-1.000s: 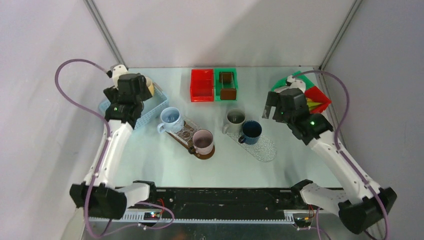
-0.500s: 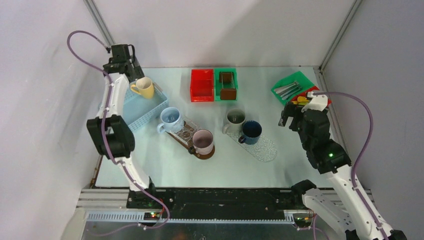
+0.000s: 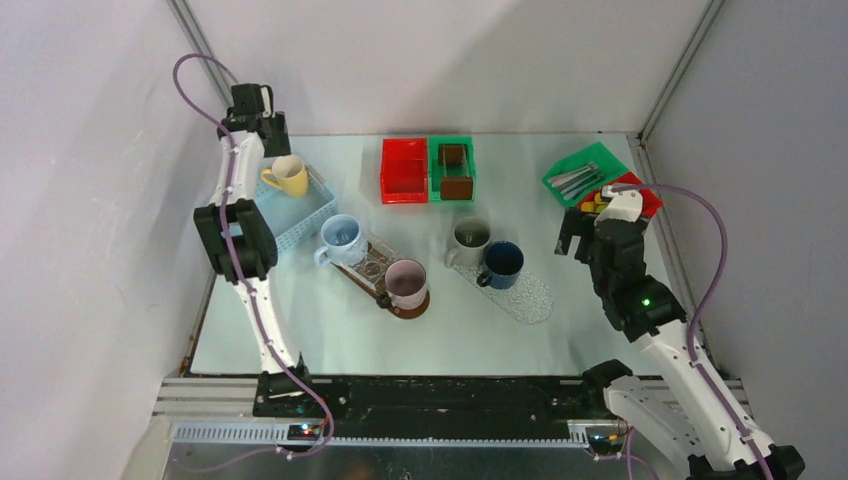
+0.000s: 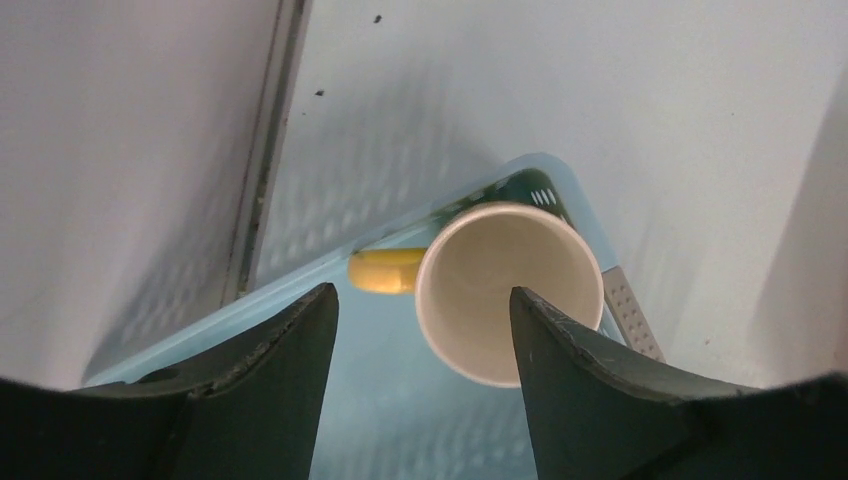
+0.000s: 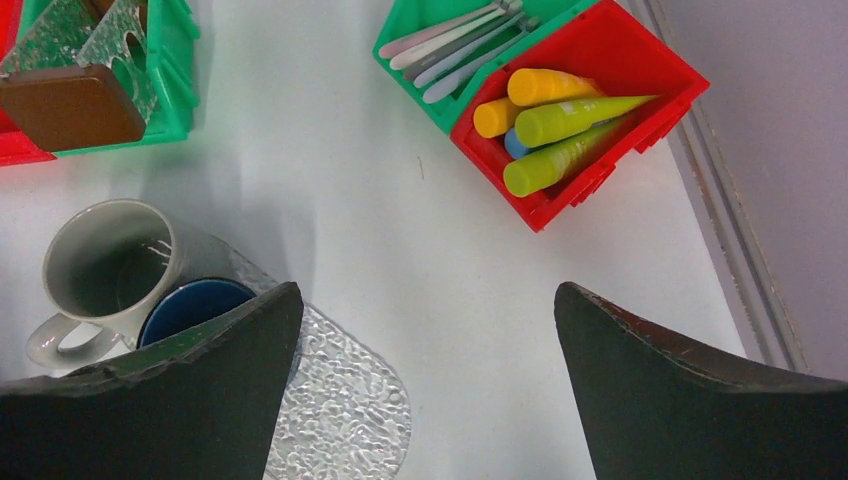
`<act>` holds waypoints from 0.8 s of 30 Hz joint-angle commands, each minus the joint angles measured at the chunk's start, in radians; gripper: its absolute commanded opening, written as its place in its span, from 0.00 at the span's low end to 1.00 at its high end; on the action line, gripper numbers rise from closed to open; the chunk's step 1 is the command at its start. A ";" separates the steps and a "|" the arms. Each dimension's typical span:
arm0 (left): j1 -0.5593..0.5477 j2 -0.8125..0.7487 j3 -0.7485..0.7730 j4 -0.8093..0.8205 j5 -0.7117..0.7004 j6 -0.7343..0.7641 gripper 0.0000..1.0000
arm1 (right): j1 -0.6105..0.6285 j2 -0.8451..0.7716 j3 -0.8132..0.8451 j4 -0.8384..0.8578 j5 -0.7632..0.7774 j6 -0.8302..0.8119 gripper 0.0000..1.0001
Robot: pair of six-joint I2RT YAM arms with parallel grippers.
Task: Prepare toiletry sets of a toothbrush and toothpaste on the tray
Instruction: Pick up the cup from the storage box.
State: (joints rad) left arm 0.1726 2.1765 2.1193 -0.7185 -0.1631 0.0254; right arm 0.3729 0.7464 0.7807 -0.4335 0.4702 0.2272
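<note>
Several pale toothbrushes (image 5: 455, 40) lie in a green bin at the back right, also in the top view (image 3: 578, 178). Yellow, lime green and light blue tubes (image 5: 560, 120) lie in the red bin beside it, partly hidden by my right wrist in the top view (image 3: 595, 203). My right gripper (image 5: 428, 300) is open and empty, above the table between the bins and a clear textured tray (image 5: 335, 400); it also shows from above (image 3: 577, 240). My left gripper (image 4: 422, 300) is open and empty, high over the blue basket at the back left (image 3: 266, 128).
A yellow mug (image 4: 500, 290) sits in the blue basket (image 3: 300, 215). Grey (image 5: 110, 265) and dark blue (image 3: 502, 260) mugs stand on the clear tray. A light blue mug (image 3: 340, 236) and a pink one (image 3: 406, 282) stand on a brown patterned tray. Red and green bins (image 3: 428, 170) stand at the back centre.
My left arm has come down and stretched towards the back left corner above the basket. My right arm has shifted a little sideways, which uncovered the toothbrushes.
</note>
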 commanded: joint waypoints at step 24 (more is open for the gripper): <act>0.019 0.016 -0.025 -0.106 0.047 -0.218 0.40 | -0.017 0.060 -0.034 0.082 0.006 0.000 0.99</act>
State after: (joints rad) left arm 0.1921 2.2761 2.1002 -0.7441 -0.0849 -0.0822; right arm 0.3614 0.8207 0.7547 -0.4004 0.4744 0.2276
